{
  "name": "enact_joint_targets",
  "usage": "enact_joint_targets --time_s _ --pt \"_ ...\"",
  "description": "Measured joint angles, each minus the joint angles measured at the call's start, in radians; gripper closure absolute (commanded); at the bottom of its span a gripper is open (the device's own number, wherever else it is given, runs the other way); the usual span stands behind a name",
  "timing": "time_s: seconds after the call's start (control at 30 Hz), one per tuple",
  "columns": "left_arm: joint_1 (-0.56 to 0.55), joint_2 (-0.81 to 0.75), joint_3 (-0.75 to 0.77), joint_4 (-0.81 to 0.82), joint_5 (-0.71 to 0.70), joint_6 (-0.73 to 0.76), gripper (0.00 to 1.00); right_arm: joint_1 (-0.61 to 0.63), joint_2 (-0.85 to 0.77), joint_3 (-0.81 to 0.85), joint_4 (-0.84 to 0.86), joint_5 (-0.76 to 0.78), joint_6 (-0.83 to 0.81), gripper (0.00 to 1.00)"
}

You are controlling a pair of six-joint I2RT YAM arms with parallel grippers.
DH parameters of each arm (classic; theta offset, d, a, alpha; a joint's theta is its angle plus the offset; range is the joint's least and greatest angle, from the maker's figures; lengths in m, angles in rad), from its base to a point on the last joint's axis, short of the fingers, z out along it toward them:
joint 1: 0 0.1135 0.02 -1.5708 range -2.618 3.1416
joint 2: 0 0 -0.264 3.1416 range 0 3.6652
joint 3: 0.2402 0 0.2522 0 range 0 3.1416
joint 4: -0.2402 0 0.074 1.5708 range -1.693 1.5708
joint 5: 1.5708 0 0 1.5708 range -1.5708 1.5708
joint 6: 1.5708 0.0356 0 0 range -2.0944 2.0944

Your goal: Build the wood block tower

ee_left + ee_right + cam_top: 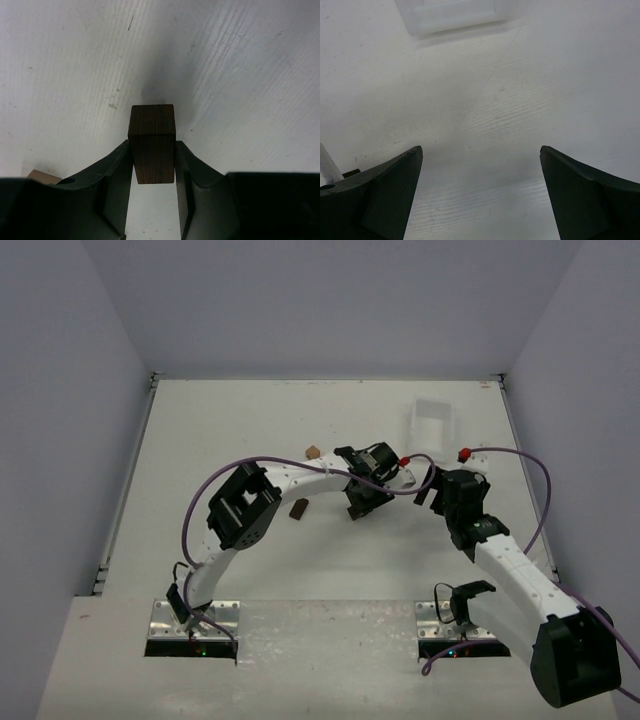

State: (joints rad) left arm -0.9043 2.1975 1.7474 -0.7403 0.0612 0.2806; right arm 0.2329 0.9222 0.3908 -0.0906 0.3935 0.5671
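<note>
Transport of a block looks to be the step in hand: the left gripper [152, 145] is clamped on a dark brown block [151, 125], one finger against each side face, the block's far end poking out past the fingertips; whether it rests on the table [230, 430] or hangs just above it, I cannot tell. No stack shows anywhere, so I judge the tower barely begun. From overhead, that arm reaches to the middle of the table and the held block is hidden under the gripper; a second dark block [298, 509] lies loose close by, beside the forearm; a light tan block [313, 452] sits farther back, apart from both. A tan corner [42, 176] shows at the lower edge of the left wrist view (which piece it belongs to, I cannot say). The right gripper [480, 148] hangs with its fingers spread wide and nothing between them, near the white tray [455, 15]. Next, I judge, the held block must be let go about where it is, on the open table; the pieces are tiny beside the fingers, so a skewed release could tip them. The held block is a plain rectangular prism, deep brown, finely straight-grained, sharp-edged.
</note>
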Motion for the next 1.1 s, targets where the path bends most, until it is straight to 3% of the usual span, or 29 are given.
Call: enact_joint_targets --time_s 0.43,0.83,1.1 --pt "-0.006 -0.001 -0.034 0.011 -0.107 -0.001 0.87 0.000 -0.012 -0.006 0.000 0.000 -0.002 0.01" --pt "-0.007 -0.141 -0.248 0.021 -0.062 -0.097 0.86 0.000 -0.012 -0.006 0.000 0.000 -0.010 0.01" --pt "-0.045 -0.185 -0.308 0.034 -0.023 -0.132 0.72 0.000 -0.011 -0.006 0.000 0.000 -0.011 0.01"
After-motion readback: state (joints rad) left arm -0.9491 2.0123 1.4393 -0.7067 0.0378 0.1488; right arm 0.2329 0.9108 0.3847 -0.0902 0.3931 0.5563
